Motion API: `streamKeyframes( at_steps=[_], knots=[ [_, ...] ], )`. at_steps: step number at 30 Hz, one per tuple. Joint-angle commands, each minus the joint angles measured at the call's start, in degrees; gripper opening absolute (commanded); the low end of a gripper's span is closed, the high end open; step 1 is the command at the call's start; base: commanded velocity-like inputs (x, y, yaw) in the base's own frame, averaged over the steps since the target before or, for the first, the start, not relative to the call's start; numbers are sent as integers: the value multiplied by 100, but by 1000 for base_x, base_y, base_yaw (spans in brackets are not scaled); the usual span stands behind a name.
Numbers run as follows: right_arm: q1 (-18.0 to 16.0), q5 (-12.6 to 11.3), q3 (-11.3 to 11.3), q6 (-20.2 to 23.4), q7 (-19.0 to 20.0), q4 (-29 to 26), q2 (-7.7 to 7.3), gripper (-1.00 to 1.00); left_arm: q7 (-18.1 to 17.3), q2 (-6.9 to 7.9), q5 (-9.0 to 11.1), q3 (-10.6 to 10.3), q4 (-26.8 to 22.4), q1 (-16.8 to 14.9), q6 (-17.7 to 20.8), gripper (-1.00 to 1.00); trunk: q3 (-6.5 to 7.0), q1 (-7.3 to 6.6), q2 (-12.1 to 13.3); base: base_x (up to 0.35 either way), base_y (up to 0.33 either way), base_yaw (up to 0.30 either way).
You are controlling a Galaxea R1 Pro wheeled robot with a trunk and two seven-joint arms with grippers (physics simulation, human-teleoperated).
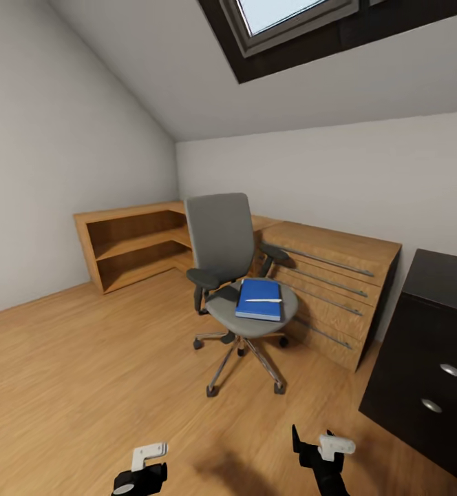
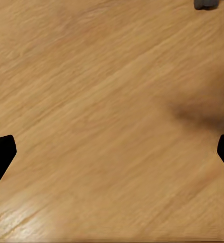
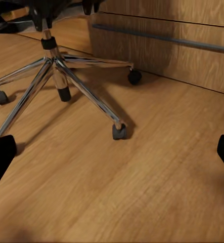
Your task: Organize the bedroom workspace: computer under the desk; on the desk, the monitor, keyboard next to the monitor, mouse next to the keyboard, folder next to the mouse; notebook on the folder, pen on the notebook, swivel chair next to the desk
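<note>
Down low, the left gripper (image 1: 140,466) is hanging over bare wooden plank floor (image 1: 84,372) with its black fingertips (image 2: 0,152) standing wide apart, holding nothing. The right gripper (image 1: 323,449) is doing the same, jaws spread and empty, and its wrist camera is looking across the boards at the chrome star base and black casters of the grey upholstered swivel chair (image 1: 230,275). That chair is standing in the middle of the room, just beside the light wooden dresser with long bar handles (image 1: 338,289). Lying on its seat is a flat blue book-like item (image 1: 259,299), folder or notebook I cannot tell, with the thin pale pen (image 1: 263,300) resting on top. Off to the right, the glossy black desk with round-knobbed drawers (image 1: 428,358) is showing, well apart from the chair. A low wooden corner shelf (image 1: 135,244) is sitting against the far walls.
</note>
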Motion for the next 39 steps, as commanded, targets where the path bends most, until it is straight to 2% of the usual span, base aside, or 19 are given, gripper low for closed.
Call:
streamKeyframes(
  at_steps=[1,17,23,24,27,28,32,39],
  knots=[
    [-6,-61,37,-18,24,12,-6,100,7,-3,34,11,2,1,30,100,19,-24,39,0,0,-184],
    [-6,-65,37,-6,24,12,-78,100,-46,13,42,-8,386,1,-35,100,409,-375,681,0,0,-184],
    [-6,-69,37,-6,23,12,-77,100,-53,8,47,-8,534,0,-336,100,553,-507,921,0,0,-191],
    [-6,-70,37,-2,23,12,-74,100,-52,10,47,-8,624,1,-543,100,574,-529,961,0,0,-211],
    [-6,-66,41,1,27,12,-73,100,-27,27,49,-8,646,0,-779,100,633,-595,1082,0,0,-213],
    [-6,-65,44,2,24,12,-64,100,-4,37,56,1,671,1,-1036,100,649,-617,1122,0,0,-180],
    [-6,-63,45,3,26,12,-40,100,5,65,59,2,791,1,-1149,100,705,-704,1282,-14,0,-118],
    [-6,-68,37,17,23,18,-13,100,12,102,60,3,940,1,-1182,100,770,-858,1563,-282,0,5]
  ],
)
